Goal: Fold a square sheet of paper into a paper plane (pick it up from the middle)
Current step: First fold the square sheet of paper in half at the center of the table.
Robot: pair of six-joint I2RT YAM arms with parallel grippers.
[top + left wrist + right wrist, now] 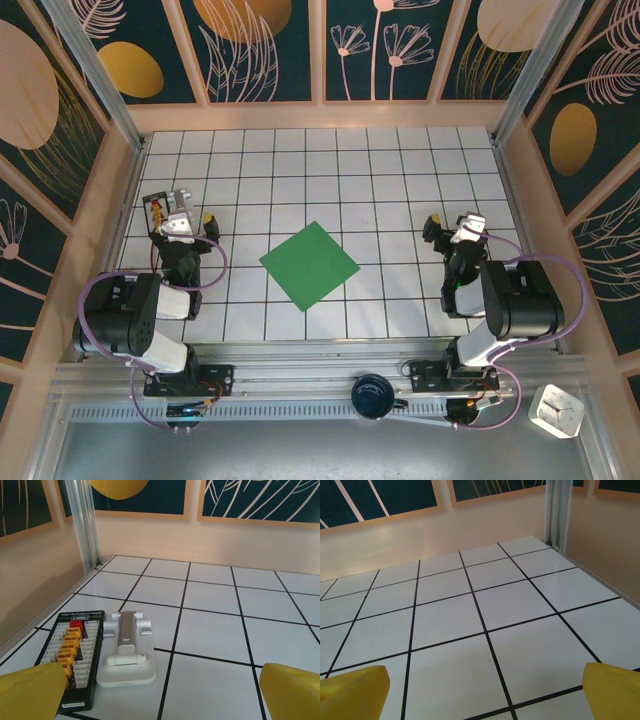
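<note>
A white tiled bench (400, 170) sits inside walls (260, 50) with leaf pictures. The green square sheet of paper (309, 265) lies flat in the middle, well apart from both claws. A black plug board (75, 655) and a white gadget (127, 650) lie just in front of the left claw (165, 695). The left arm (140, 315) and right arm (515, 300) crouch at the sides. The left claw and right claw (485, 695) are spread wide apart, holding nothing.

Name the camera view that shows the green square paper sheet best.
Top external: the flat green square sheet of paper lies whole and unfolded on the white tiled table. Both wrist cameras face tiles away from it.
</note>
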